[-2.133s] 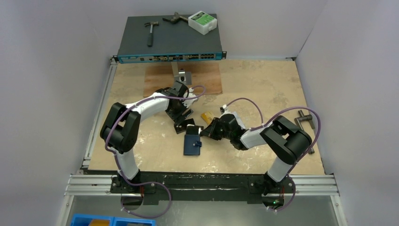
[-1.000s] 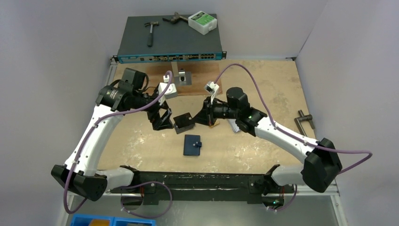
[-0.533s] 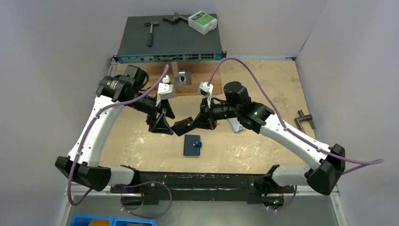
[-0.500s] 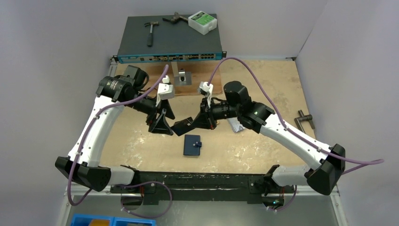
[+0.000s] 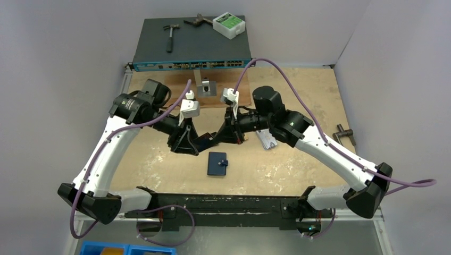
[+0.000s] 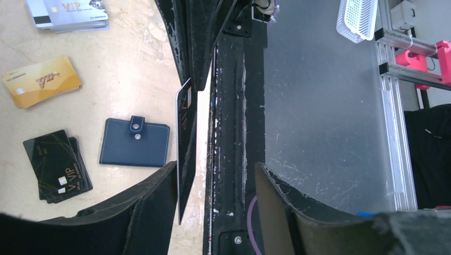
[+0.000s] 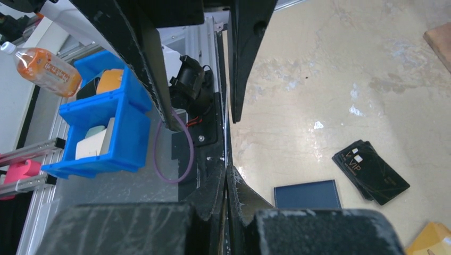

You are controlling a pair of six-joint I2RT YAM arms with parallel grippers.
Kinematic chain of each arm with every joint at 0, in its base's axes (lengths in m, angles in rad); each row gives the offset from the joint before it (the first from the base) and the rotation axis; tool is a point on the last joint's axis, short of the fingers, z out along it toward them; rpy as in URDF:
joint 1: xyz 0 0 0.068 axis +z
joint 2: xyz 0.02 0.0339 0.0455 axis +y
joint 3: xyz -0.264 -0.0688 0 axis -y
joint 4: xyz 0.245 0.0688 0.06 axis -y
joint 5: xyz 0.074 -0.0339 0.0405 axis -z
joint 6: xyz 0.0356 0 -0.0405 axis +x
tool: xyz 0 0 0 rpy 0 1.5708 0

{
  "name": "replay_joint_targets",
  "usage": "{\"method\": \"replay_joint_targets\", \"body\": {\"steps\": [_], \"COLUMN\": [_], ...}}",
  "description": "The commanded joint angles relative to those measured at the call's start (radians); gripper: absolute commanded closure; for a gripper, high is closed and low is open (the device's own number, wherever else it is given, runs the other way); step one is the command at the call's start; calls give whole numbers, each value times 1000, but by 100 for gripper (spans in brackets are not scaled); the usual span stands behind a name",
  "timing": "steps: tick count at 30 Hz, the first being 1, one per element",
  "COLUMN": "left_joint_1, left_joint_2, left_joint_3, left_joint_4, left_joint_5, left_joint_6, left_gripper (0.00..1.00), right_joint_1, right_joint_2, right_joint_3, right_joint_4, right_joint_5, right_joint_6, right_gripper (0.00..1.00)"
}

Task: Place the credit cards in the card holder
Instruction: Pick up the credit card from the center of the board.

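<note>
**Left wrist view: black card edge-on between both tools**

My right tool (image 7: 227,186) is pressed together on one end of a black card (image 6: 186,139), holding it in the air above the bench (image 5: 298,164). My left tool (image 6: 215,167) faces it with fingers (image 6: 157,199) spread, the card's free end reaching in between them. The card's long axis runs along the line from one tool to the other, and I see it almost edge-on. It sits off-centre in the gap, just beside the finger on the left of that picture; whether it touches I cannot tell. I judge the next squeeze turns on that offset: the card may be pushed sideways unless I centre it first.

The card holder (image 6: 135,142) lies flat on the bench below the tools, closed with its tab across, so it needs opening before any card goes in. In the top view my right tool is slightly the nearer. A black stack (image 6: 56,166) lies just beside it, gold cards (image 6: 41,81) further off, silver-grey ones (image 6: 68,13) beyond.

The bench is a pale, scuffed board; grey walls close it in, and a network switch (image 5: 191,50) sits at the far edge.
</note>
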Motion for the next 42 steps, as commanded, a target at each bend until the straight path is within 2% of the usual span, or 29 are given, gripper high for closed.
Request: {"method": "replay_joint_targets", "body": {"steps": [1,3,5,6,8,9,15,18,19,20,23,24,26,33,39,42], "left_joint_1": [-9,-9,-9,-10,-9,-9,-8,-3,4,11,20,20,20,21,21,21], "left_joint_2": [-19,-26,-33,-36,-42,-44,-64,-70,-76,-85,-130,-142,-158,-165,-168,-175], "left_joint_3": [-17,-24,-30,-34,-44,-48,-90,-110,-123,-143,-223,-242,-259,-295,-315,-329], "left_joint_4": [73,101,127,142,167,178,240,315,363,424,652,724,832,1055,1078,1111], "left_joint_5": [8,8,9,8,0,-5,7,24,35,45,56,56,51,81,86,88], "left_joint_6": [-52,-75,-95,-106,-131,-144,-207,-307,-394,-462,-709,-783,-903,-1173,-1216,-1249], "left_gripper": [51,57,68,76,98,100,100,100,100,100,100,100,100,100,100,100], "right_joint_1": [3,4,8,9,12,12,11,-4,-17,-32,-79,-87,-92,-92,-92,-92], "right_joint_2": [10,16,20,21,22,21,-5,-52,-73,-97,-192,-225,-276,-306,-251,-222], "right_joint_3": [68,71,73,71,70,68,26,-34,-65,-95,-250,-292,-363,-516,-543,-545], "right_joint_4": [5,9,11,15,20,22,131,235,273,321,498,541,611,888,1092,1177], "right_joint_5": [-34,-38,-39,-39,-39,-37,-33,10,19,35,103,136,183,171,208,227], "right_joint_6": [-19,-18,-18,-18,-18,-18,42,120,154,187,306,336,388,590,708,759], "right_gripper": [100,100,100,100,100,100,100,86,81,69,52,47,43,41,45,50]}}
